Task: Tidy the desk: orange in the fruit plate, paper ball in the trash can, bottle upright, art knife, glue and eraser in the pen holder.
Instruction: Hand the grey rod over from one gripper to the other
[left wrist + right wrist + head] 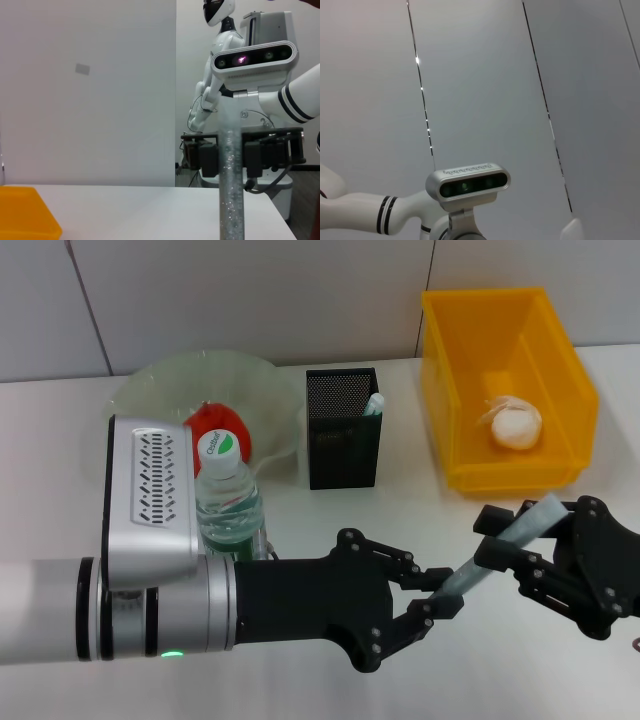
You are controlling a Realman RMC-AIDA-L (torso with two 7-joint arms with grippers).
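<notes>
A long translucent glue stick [470, 573] hangs above the table's front right, held by my left gripper. My left gripper [440, 595] is shut on its lower end. My right gripper [498, 538] is closing on its middle, and the upper end sticks out past it. In the left wrist view the stick [231, 200] stands upright with the right gripper [231, 152] closing on it. The orange [220, 425] lies in the glass fruit plate [150, 380]. The bottle [228, 502] stands upright. The paper ball [515, 424] lies in the yellow bin [455, 360]. The black mesh pen holder [342, 445] holds a white item [373, 403].
My left forearm [150, 610] reaches across the table's front, right in front of the bottle and plate. The pen holder stands between the plate and the bin. The bin's corner shows in the left wrist view [25, 212]. The right wrist view shows the left arm's wrist camera [467, 182].
</notes>
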